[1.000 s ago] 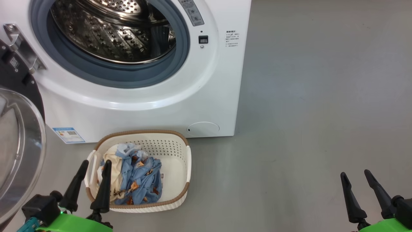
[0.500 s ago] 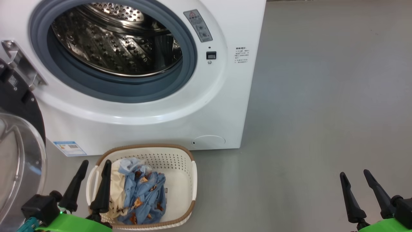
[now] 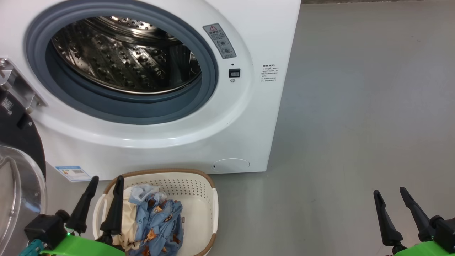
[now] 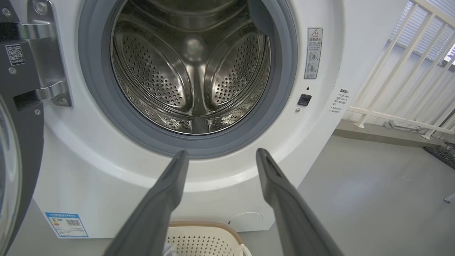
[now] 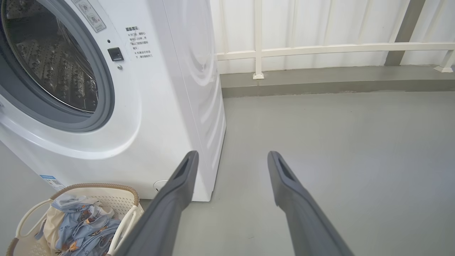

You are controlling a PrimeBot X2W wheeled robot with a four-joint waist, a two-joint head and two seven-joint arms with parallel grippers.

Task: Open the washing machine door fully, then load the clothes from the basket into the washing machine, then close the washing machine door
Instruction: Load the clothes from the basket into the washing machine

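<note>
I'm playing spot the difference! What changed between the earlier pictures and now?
The camera moved, not the things: the washing machine and the basket slid lower in the head view together. Nothing was grabbed or let go. The left hand and right hand stay open and empty, the clothes stay in the basket, and the washing machine door stays open.

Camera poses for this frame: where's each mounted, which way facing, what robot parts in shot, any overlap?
Head view: on the head, looking forward and down at the washing machine, basket and floor; left pincer lower left, right pincer lower right.
Left wrist view: on the left arm, facing into the drum; left pincer rises from the bottom edge.
Right wrist view: on the right arm, facing the machine's front-right corner, floor and railing; right pincer rises likewise.
Shared: all three show the basket.
</note>
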